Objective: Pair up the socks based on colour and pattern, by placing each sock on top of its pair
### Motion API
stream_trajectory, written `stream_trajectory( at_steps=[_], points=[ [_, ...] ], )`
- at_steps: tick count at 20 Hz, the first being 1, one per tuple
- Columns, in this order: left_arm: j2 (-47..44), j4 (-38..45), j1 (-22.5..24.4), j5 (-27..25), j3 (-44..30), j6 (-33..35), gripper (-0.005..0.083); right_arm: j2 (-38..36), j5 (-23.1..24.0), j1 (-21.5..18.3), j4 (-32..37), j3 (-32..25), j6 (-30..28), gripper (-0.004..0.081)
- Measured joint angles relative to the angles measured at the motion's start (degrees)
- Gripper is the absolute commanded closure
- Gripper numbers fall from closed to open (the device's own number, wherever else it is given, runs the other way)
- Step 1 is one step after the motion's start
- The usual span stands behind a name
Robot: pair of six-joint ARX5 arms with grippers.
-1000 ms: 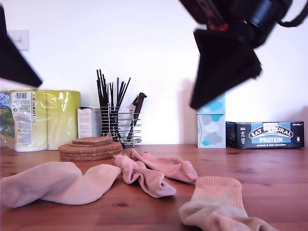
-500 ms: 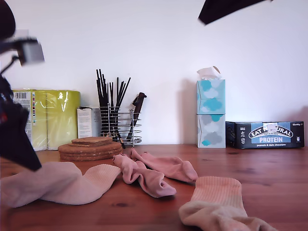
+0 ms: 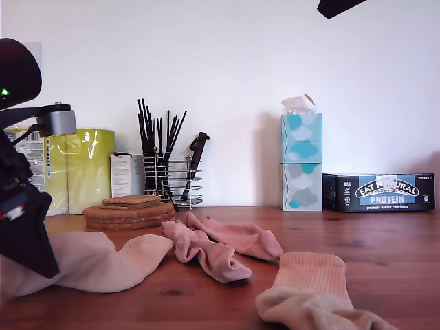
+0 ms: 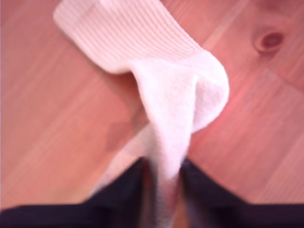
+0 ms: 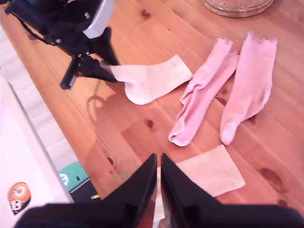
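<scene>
My first hand (image 4: 164, 175): pinching the toe end of the first beige sock (image 4: 166, 90); in the first wrist view the fabric runs up between the two dark fingers (image 4: 126, 187), pressed on it from both sides. In the exterior view this hand (image 3: 27, 240) sits low at the exterior view's left, over the sock's end.
First beige sock (image 3: 103, 261): lies mostly on the counter (image 3: 385, 254), ribbed cuff pointing toward the pink pair; the gripped end is lifted and bunched, the heel folded beside it. In the second wrist view (image 5: 149, 80) it stretches from my first hand (image 5: 92, 66) toward the pink socks.
My second hand (image 5: 159, 187): fingers pressed together, only a thin slit between them, high above the counter. Only a dark tip (image 3: 340, 7) shows at the top of the exterior view.
Second beige sock (image 5: 209, 171): flat on the counter just under my second hand's fingertips in that wrist view; I cannot tell whether it is touched. In the exterior view (image 3: 309, 292) it lies nearest the camera, toward the exterior view's right.
Pink socks (image 5: 249, 80) (image 5: 202, 102): side by side, frilly cuffs close together, between the two beige socks; they overlap in the exterior view (image 3: 237, 237) (image 3: 203, 254).
Cork mats (image 3: 129, 212): stacked behind the pink socks.
Wire rack (image 3: 168, 180): behind the mats, holding dark sticks.
Tissue boxes (image 3: 301, 161): stacked by the wall.
Snack box (image 3: 379, 192): just beside the tissue boxes.
Paper rolls (image 3: 79, 168): at the exterior view's left.
</scene>
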Motion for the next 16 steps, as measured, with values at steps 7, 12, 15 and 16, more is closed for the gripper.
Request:
stream_trajectory(
  at_steps=[7,12,15,16],
  points=[
    [0.0,-19.8,0.0,17.4,21.3,-29.7,0.0794,0.0,0.3,0.0,-0.3,0.0,-3.2,0.0782],
    [-0.1,-17.0,-0.9,32.2,28.4,-49.1,0.0794,0.0,0.5,0.1,3.3,0.0,-14.4,0.0612],
    [-0.1,-12.4,-2.6,36.8,29.8,-56.7,0.0794,0.2,-0.5,0.8,9.9,0.0,-22.7,0.0479],
    [-0.1,-10.5,-3.0,37.2,30.2,-59.1,0.0794,0.6,-1.9,1.4,12.7,0.0,-25.1,0.0464]
  ],
)
